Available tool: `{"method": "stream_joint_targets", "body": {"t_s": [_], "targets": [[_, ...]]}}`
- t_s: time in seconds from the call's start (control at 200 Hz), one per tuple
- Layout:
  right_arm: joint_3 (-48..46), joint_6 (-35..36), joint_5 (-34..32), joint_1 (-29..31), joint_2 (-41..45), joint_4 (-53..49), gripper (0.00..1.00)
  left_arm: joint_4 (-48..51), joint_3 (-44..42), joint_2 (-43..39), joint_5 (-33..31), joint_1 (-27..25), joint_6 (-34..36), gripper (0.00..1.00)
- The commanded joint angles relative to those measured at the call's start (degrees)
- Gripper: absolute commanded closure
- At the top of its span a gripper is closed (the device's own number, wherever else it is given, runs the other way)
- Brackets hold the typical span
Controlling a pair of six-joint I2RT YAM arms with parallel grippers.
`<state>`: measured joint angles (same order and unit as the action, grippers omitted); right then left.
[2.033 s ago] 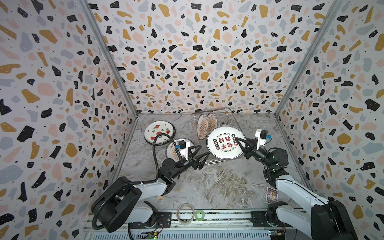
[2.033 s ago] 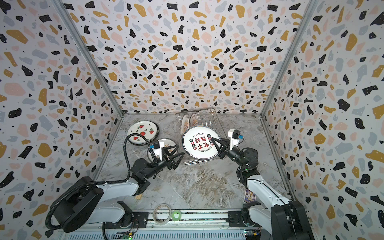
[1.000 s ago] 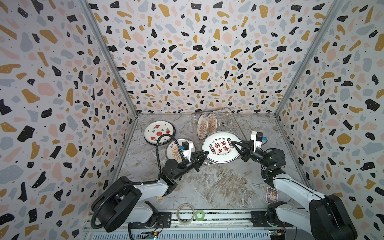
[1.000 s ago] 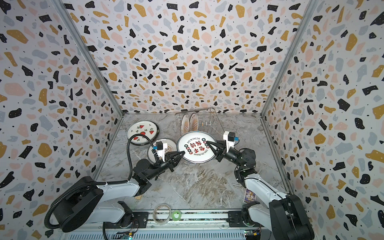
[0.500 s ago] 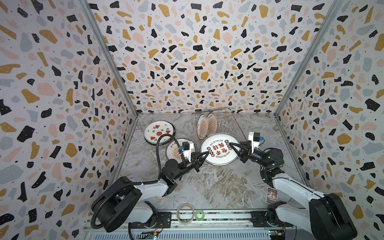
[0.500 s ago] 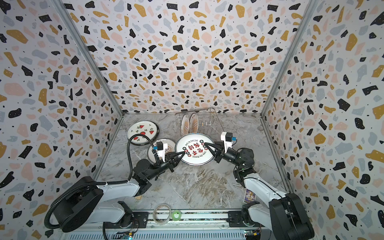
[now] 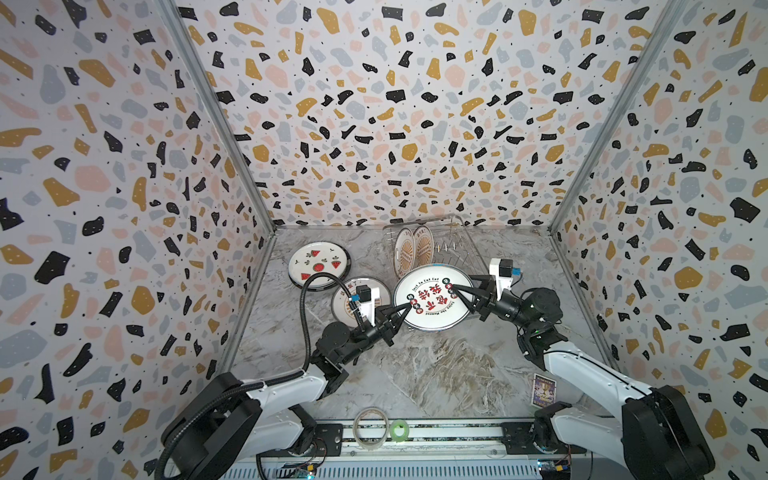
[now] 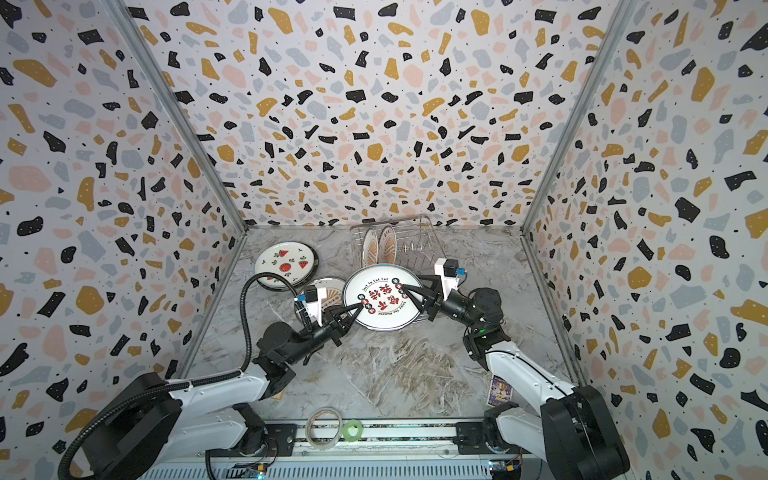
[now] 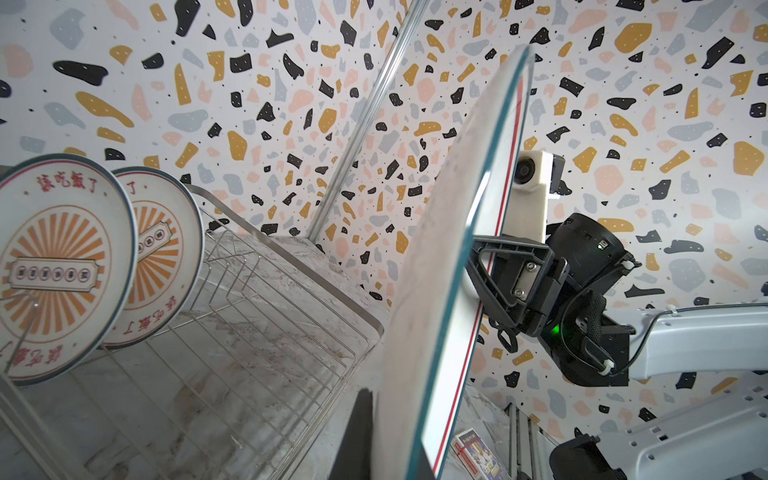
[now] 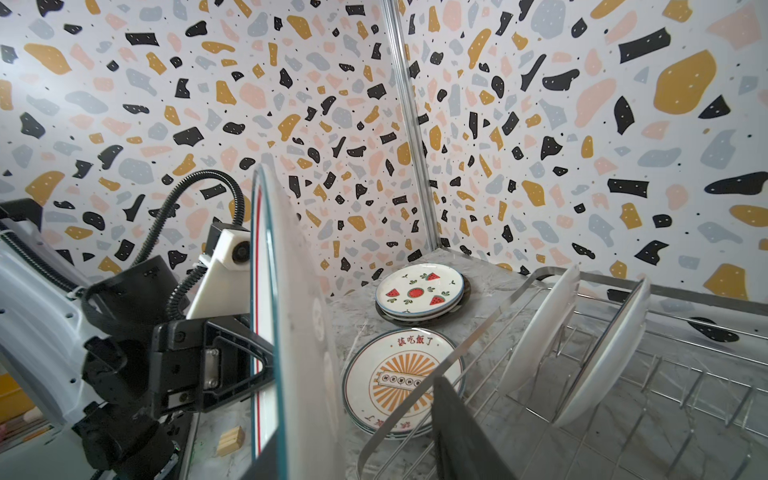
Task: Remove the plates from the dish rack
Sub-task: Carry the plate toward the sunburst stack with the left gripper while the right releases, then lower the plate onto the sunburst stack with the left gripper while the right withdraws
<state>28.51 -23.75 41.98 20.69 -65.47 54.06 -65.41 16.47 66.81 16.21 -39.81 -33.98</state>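
Note:
A white plate with red characters (image 7: 434,297) (image 8: 380,297) hangs tilted just in front of the dish rack (image 7: 453,245) (image 8: 419,245). My left gripper (image 7: 409,306) (image 8: 360,306) is shut on its left rim; in the left wrist view the plate (image 9: 449,270) stands edge-on. My right gripper (image 7: 451,291) (image 8: 402,291) straddles the right rim with its jaws open. In the right wrist view one finger (image 10: 457,436) stands apart from the plate (image 10: 291,332). Two sunburst plates (image 7: 405,251) (image 7: 424,247) stand upright in the rack (image 9: 270,332).
A watermelon plate (image 7: 319,264) tops a stack at the back left. A sunburst plate (image 7: 345,305) lies flat beside it, under my left wrist. Two tape rolls (image 7: 370,428) sit on the front rail. A card box (image 7: 543,390) lies at the front right. Patterned walls close three sides.
The plate has drifted left and lower, away from the rack. My left gripper has closed on its left rim. My right gripper's jaws have just parted from the right rim.

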Motion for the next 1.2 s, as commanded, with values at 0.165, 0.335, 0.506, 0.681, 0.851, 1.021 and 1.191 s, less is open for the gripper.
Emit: {"method": "stream_joint_targets", "body": {"t_s": [0.165,0.335,0.506,0.681,0.851,1.021,1.191], "targets": [[1.22,1.9,-5.94,-0.41,1.07,-3.88,0.31,-0.7,-0.59,-6.69,-4.91,-0.62,-0.05,1.0],[-0.07,3.33,-8.26,0.04,3.82,-4.35,0.01,2.28,-0.63,-8.86,-11.34,-0.22,-1.66,1.0],[0.44,4.78,-11.19,1.7,5.69,-6.51,0.01,2.54,-1.78,-10.61,-15.21,1.01,-4.15,1.0],[1.02,7.63,-13.42,5.75,5.71,-7.59,0.01,2.49,-3.31,-11.79,-16.74,4.75,-9.08,1.0],[3.06,10.12,-18.67,10.69,3.43,-9.11,0.01,0.45,-5.92,-11.18,-16.82,9.62,-15.6,1.0],[6.72,13.82,-22.56,16.33,-0.92,-11.57,0.01,0.08,-8.14,-10.43,-17.19,14.85,-22.37,1.0],[11.7,15.3,-24.08,19.9,-7.15,-14.27,0.01,1.59,-9.61,-10.42,-18.23,18.56,-27.58,1.0]]}}
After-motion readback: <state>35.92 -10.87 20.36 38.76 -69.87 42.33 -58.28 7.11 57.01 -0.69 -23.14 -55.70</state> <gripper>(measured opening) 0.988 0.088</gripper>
